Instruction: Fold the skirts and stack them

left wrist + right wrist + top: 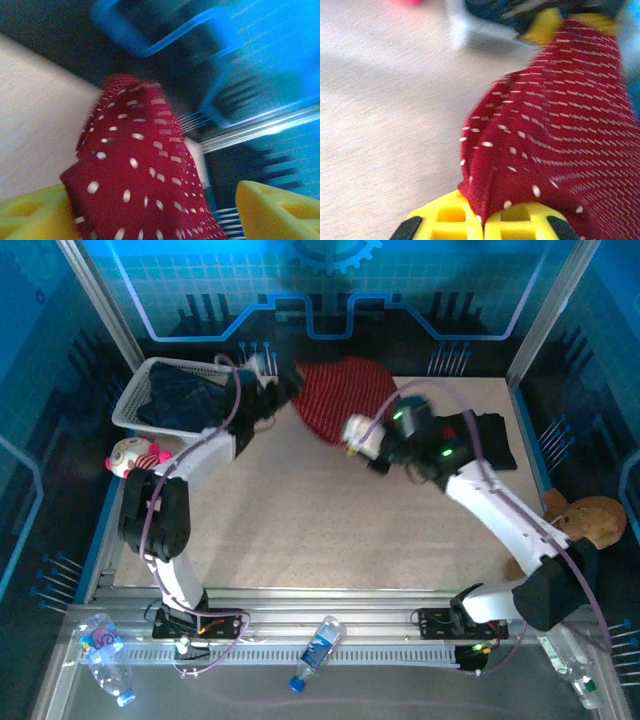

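Observation:
The red skirt (345, 390) with small white dashes is held up in the air over the back middle of the table. My right gripper (353, 436) is at its near edge, shut, with a fold of the red skirt (555, 130) pinched between its yellow fingers (445, 220). My left gripper (284, 389) is at the skirt's left side; its fingers (280, 210) stand wide apart, and the red skirt (140, 165) bulges loose between them. A black skirt (492, 440) lies flat at the right. Dark denim skirts (185, 395) fill the basket.
The white mesh basket (135, 390) stands at the back left, with a pink-and-white plush toy (135, 455) in front of it. A brown plush (590, 520) sits at the table's right edge. Plastic bottles (318, 650) lie on the rail near the arm bases.

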Robot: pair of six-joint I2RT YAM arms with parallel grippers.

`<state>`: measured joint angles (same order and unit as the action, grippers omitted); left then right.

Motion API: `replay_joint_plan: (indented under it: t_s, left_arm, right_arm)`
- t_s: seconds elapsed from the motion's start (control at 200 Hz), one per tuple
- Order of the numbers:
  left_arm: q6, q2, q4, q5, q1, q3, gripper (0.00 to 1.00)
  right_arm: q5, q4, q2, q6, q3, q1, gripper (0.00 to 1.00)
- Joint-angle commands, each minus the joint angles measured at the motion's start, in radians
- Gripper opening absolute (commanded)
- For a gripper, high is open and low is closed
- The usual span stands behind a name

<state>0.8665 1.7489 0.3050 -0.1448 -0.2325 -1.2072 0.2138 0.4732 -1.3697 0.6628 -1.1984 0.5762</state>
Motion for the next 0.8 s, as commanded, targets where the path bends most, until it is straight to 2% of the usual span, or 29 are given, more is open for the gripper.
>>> replay_joint_plan:
  t_s: [0.0, 0.06, 0.065, 0.07, 0.095, 0.145, 0.215, 0.33, 0.37, 0.435, 0.515, 0.595, 0.72, 0.795]
  left_arm:
    - [0.099, -0.227, 0.034, 0.16, 0.019, 0.221, 0.84]
    - [0.101, -0.334, -0.14, 0.223, 0.016, 0.262, 0.9]
    - [0.1, -0.341, -0.148, 0.229, 0.016, 0.264, 0.91]
    - [0.1, -0.349, -0.167, 0.234, 0.016, 0.265, 0.91]
    - [0.095, -0.384, -0.244, 0.266, 0.012, 0.268, 0.95]
    - [0.079, -0.435, -0.367, 0.325, 0.002, 0.263, 0.98]
    - [0.056, -0.47, -0.501, 0.372, -0.01, 0.234, 0.99]
    - [0.019, -0.429, -0.587, 0.338, -0.037, 0.174, 0.99]
    - [0.009, -0.398, -0.585, 0.322, -0.057, 0.155, 0.99]
    - [-0.007, -0.324, -0.568, 0.262, -0.082, 0.111, 0.99]
    - [-0.021, -0.193, -0.55, 0.113, -0.095, 0.034, 0.99]
    - [-0.03, -0.055, -0.573, -0.001, -0.112, -0.071, 0.99]
    - [-0.048, 0.103, -0.65, -0.033, -0.142, -0.218, 0.99]
    - [-0.036, 0.174, -0.659, -0.039, -0.143, -0.256, 0.99]
  right_arm:
    - [-0.059, 0.213, -0.049, -0.029, 0.061, 0.19, 0.44]
    - [0.054, 0.282, -0.058, -0.105, 0.041, 0.211, 0.63]
    - [0.062, 0.284, -0.056, -0.112, 0.04, 0.212, 0.68]
    - [0.076, 0.284, -0.053, -0.124, 0.04, 0.209, 0.92]
    - [0.088, 0.27, -0.042, -0.148, 0.044, 0.205, 1.0]
    - [0.076, 0.186, 0.006, -0.21, 0.079, 0.188, 1.0]
    - [0.04, -0.033, 0.098, -0.314, 0.157, 0.139, 1.0]
    - [-0.082, -0.35, 0.201, -0.622, 0.295, 0.001, 1.0]
    - [-0.173, -0.402, 0.219, -0.762, 0.334, -0.056, 1.0]
    - [-0.19, -0.403, 0.227, -0.95, 0.374, -0.15, 1.0]
    - [-0.149, -0.349, 0.204, -1.149, 0.397, -0.258, 1.0]
    - [-0.14, -0.293, 0.171, -1.264, 0.42, -0.295, 1.0]
    - [-0.226, -0.109, 0.103, -1.374, 0.415, -0.304, 1.0]
    - [-0.187, -0.04, 0.037, -1.395, 0.404, -0.322, 0.99]
